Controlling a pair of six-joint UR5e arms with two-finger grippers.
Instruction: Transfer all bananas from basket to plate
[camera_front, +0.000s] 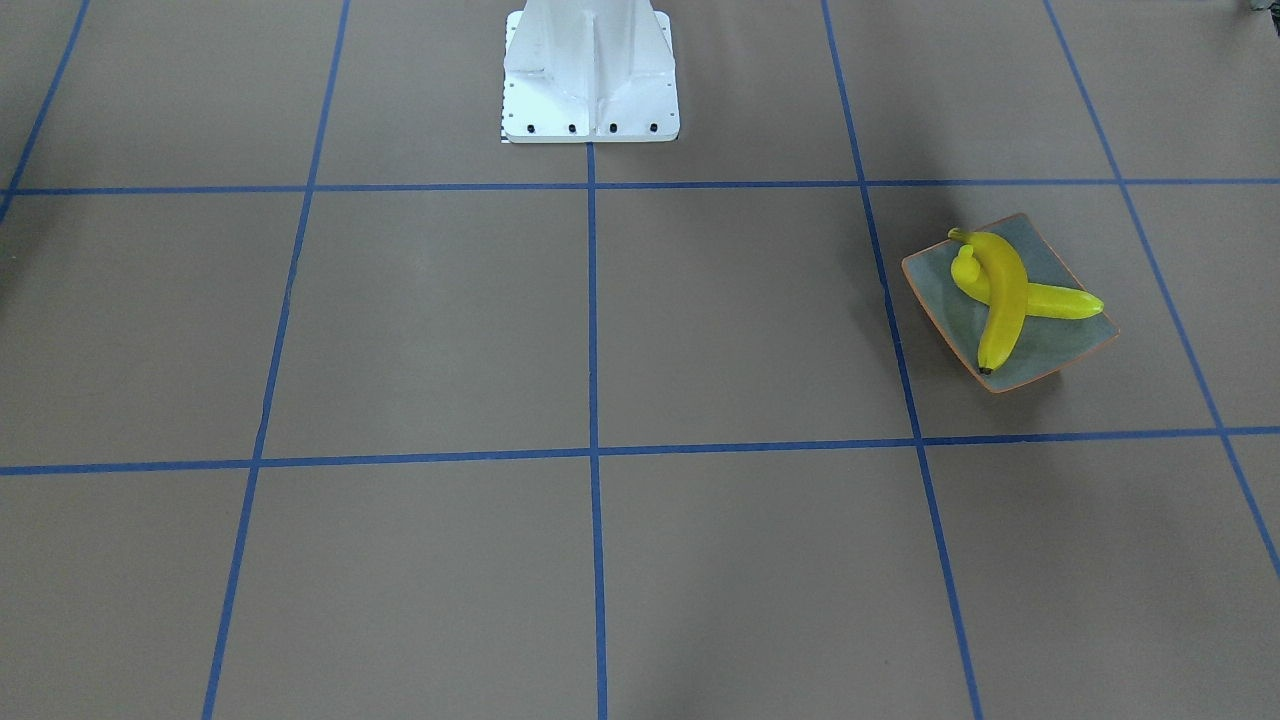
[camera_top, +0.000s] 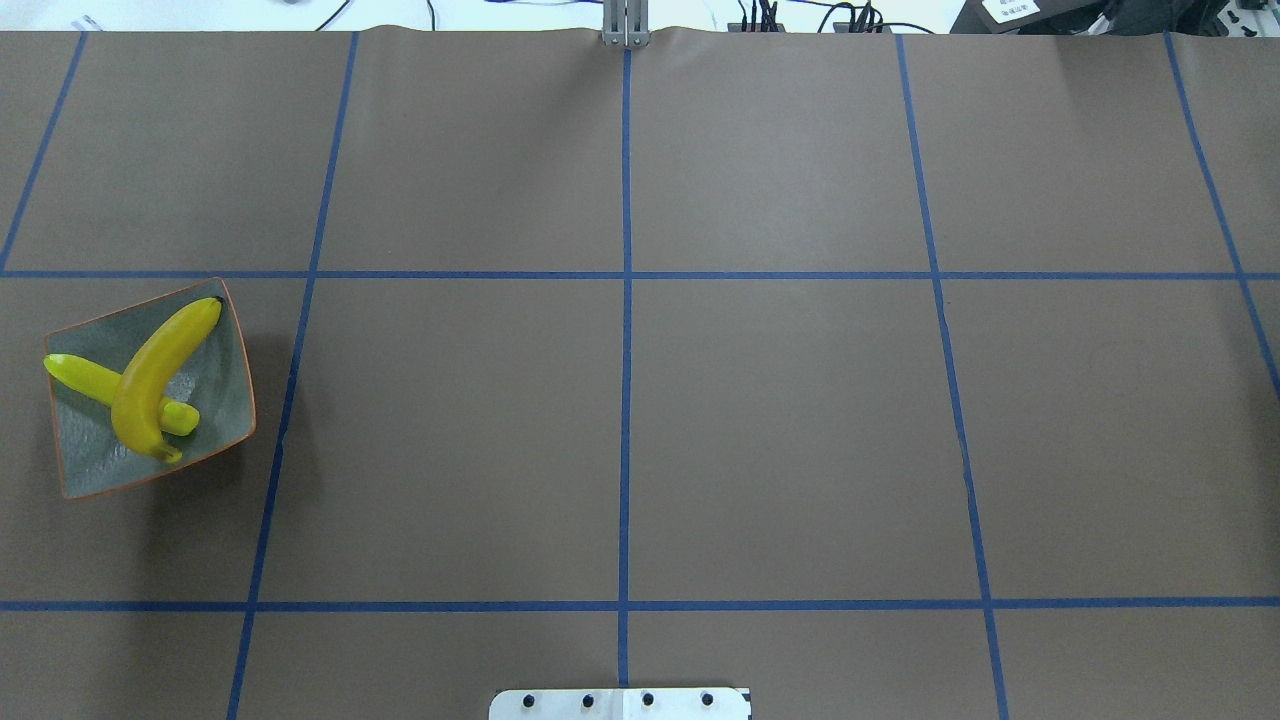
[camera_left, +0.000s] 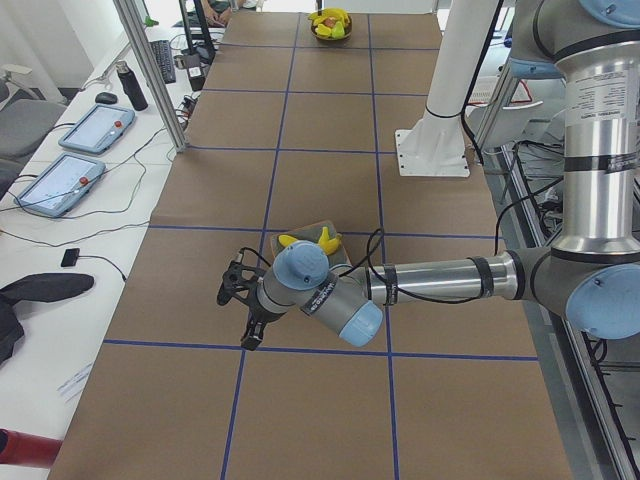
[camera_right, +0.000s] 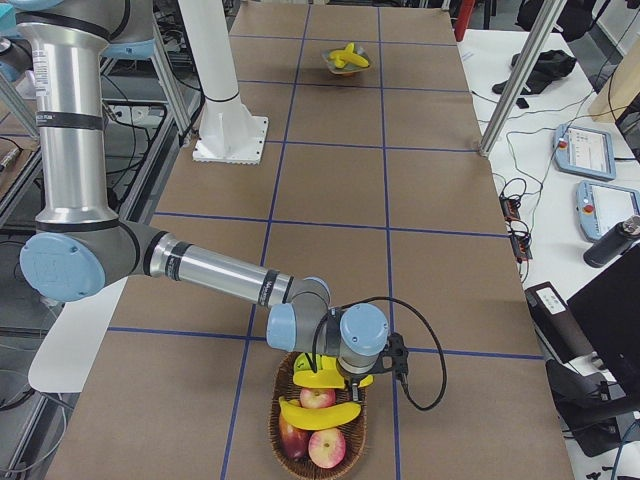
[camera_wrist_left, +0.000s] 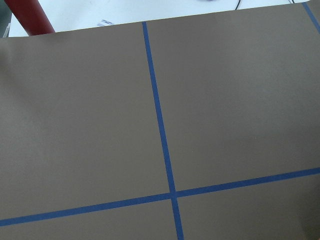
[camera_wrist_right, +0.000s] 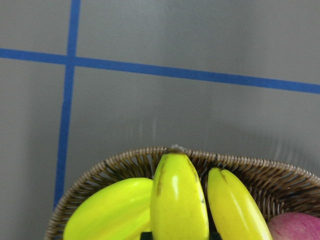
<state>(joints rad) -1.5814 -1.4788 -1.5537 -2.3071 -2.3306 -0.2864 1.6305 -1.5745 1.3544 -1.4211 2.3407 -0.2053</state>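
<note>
The grey-green plate (camera_front: 1050, 345) with its orange rim holds two crossed bananas: a deeper yellow, dark-tipped one (camera_front: 1005, 290) lies over a paler one (camera_front: 1070, 300). The plate also shows in the overhead view (camera_top: 215, 395). The wicker basket (camera_right: 275, 420) holds a curved banana (camera_right: 320, 413). My right gripper (camera_right: 335, 382) hangs low over the basket, right at a yellow banana (camera_wrist_right: 177, 200). It is shut on the banana. My left gripper (camera_left: 235, 315) hovers over bare table just past the plate (camera_left: 305, 230). It is open.
Red apples (camera_right: 330, 447) and another yellow fruit (camera_wrist_right: 110, 212) lie in the basket. The white robot base (camera_front: 590, 70) stands midway along the table's edge. Tablets and cables (camera_left: 75, 165) lie off the table's far side. Blue tape lines grid the brown table.
</note>
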